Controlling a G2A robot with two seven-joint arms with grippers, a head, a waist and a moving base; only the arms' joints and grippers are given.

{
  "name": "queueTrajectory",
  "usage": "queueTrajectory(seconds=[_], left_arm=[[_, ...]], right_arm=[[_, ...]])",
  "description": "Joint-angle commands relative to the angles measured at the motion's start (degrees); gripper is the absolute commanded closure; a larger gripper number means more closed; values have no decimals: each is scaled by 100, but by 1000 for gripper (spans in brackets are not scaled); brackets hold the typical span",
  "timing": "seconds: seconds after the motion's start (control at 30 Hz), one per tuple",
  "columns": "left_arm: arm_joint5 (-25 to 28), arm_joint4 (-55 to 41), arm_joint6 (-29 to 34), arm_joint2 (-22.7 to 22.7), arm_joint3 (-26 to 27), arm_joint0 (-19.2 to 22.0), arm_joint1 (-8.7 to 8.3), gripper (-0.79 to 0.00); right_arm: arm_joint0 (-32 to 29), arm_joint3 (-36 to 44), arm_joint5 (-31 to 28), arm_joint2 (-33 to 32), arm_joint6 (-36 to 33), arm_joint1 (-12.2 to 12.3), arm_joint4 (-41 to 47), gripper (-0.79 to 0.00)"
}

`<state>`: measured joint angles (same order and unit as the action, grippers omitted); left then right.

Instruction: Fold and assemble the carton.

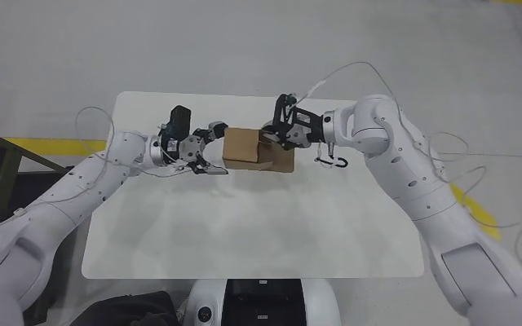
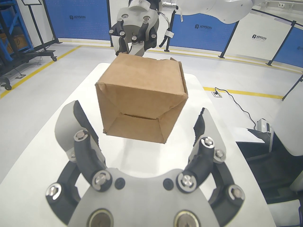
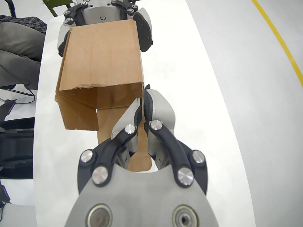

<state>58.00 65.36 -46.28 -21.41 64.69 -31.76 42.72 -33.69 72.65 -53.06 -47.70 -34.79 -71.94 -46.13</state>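
White worktop (image 1: 245, 236) noted beneath brown carton (image 1: 245, 147): right claw (image 3: 142, 106) clamped on one open-end wall, left claw (image 1: 218, 149) spread wide at the opposite end.

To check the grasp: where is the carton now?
Top view: the carton hangs over the table between the open left end effector and the right end effector, which grips its wall.

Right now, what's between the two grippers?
The carton: the top view shows it spanning from the open left gripper to the right gripper, which pinches its side wall.
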Motion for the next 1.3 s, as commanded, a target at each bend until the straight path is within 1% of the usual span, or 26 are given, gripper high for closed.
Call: queueTrajectory(seconds=[0.0, 0.37, 0.43, 0.5, 0.6, 0.63, 0.67, 0.7, 0.8, 0.9, 1.13, 1.2, 1.27], left_arm=[[0, 27, 0, 38, -1, 15, 14, -785], [0, 97, 0, 167, -18, 85, 72, -785], [0, 90, 0, 171, -24, 88, 80, -662], [0, 87, 0, 166, -31, 91, 85, -597], [0, 26, 0, 161, -46, 72, 90, -573], [0, 9, 0, 163, -56, 69, 90, -545], [0, 8, 0, 172, -67, 68, 90, -453], [0, 6, 0, 183, -73, 68, 91, -391], [0, -17, 0, 221, -81, 77, 92, -391], [0, -58, 0, 250, -90, 91, 93, -409], [0, -132, 0, 324, -83, 131, 88, -382], [0, -161, 0, 351, -77, 142, 84, -382], [0, -182, 0, 379, -77, 153, 80, -379]], right_arm=[[14, 4, 16, 33, -9, -6, 8, 0], [76, -30, 69, 148, 4, -26, 57, 0], [91, -39, 70, 166, -6, -29, 68, 0], [104, -50, 68, 183, -12, -31, 77, 0], [125, -65, 70, 208, -17, -36, 89, 0], [131, -67, 74, 215, -16, -38, 94, 0], [139, -71, 83, 223, -17, -39, 96, 0], [150, -70, 88, 233, -23, -42, 88, 0], [176, -87, 111, 258, -19, -49, 87, 0], [200, -107, 114, 284, -16, -57, 92, 0], [243, -167, 156, 317, -1, -69, 117, 0], [252, -184, 167, 322, 5, -70, 116, -129], [257, -196, 175, 327, 13, -72, 122, -289]])
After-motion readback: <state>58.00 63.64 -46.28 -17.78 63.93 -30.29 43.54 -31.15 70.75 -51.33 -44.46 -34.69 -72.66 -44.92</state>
